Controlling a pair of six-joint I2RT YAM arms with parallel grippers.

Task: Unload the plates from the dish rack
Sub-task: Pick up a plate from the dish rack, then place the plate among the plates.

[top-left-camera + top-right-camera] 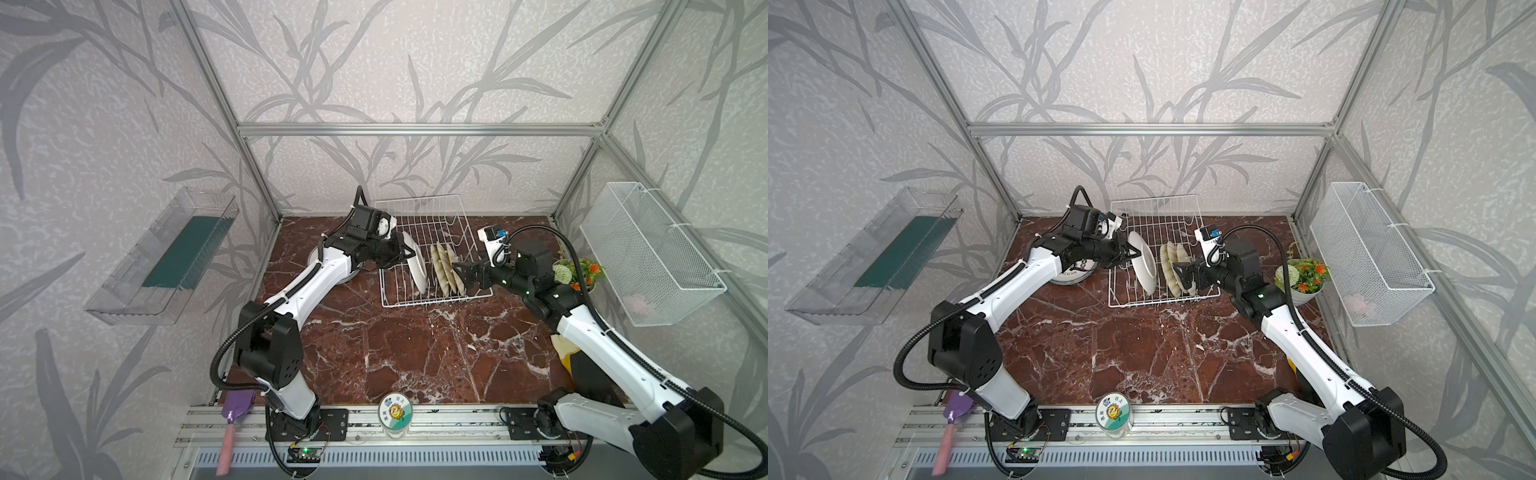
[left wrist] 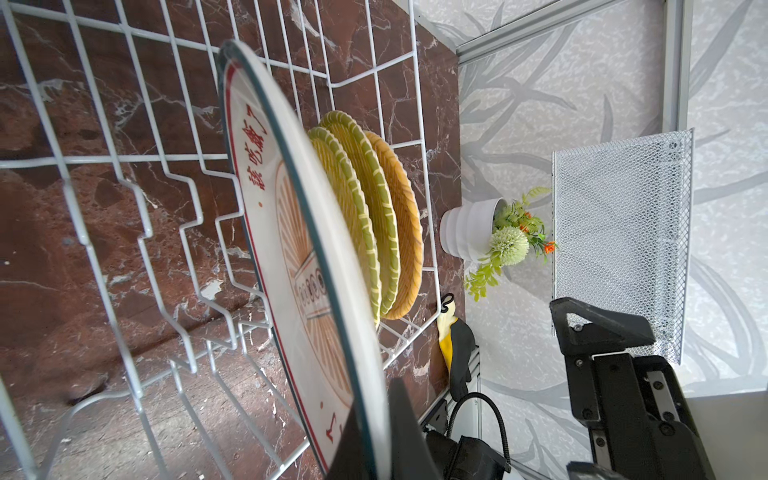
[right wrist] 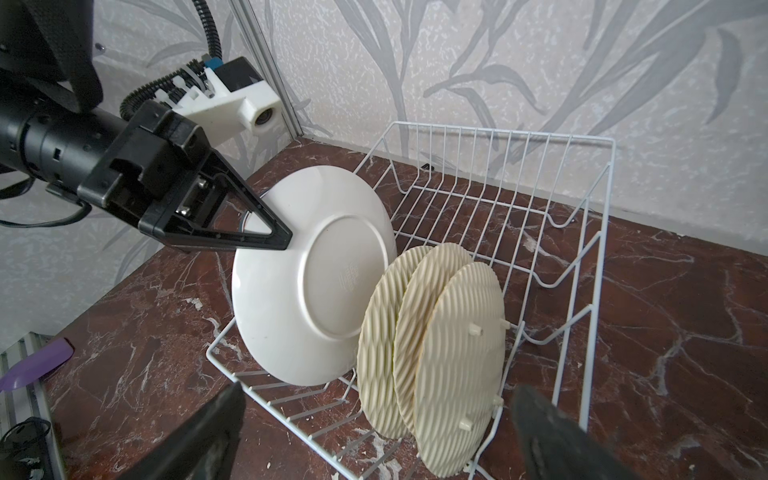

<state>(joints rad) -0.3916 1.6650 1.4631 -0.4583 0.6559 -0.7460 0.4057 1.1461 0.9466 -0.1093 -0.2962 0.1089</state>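
The white wire dish rack [image 1: 432, 232] [image 1: 1158, 224] stands at the back of the table. A white plate [image 1: 417, 268] [image 3: 307, 282] stands on edge in it, its lower rim down among the wires. My left gripper [image 1: 409, 253] [image 2: 374, 436] is shut on that plate's upper rim, one finger on each face. Three wicker plates [image 1: 444, 270] [image 3: 436, 332] stand upright just to its right. My right gripper [image 1: 461, 274] [image 3: 378, 395] is open right beside them, its fingers wide on either side and holding nothing. Another plate [image 1: 1073, 276] lies flat left of the rack, mostly under my left arm.
A white flower pot [image 1: 575, 274] stands right of the rack behind my right arm. A white mesh basket [image 1: 648, 253] hangs on the right wall and a clear tray [image 1: 166, 257] on the left wall. A jar [image 1: 395, 411] and a purple spatula [image 1: 237, 411] sit at the front rail.
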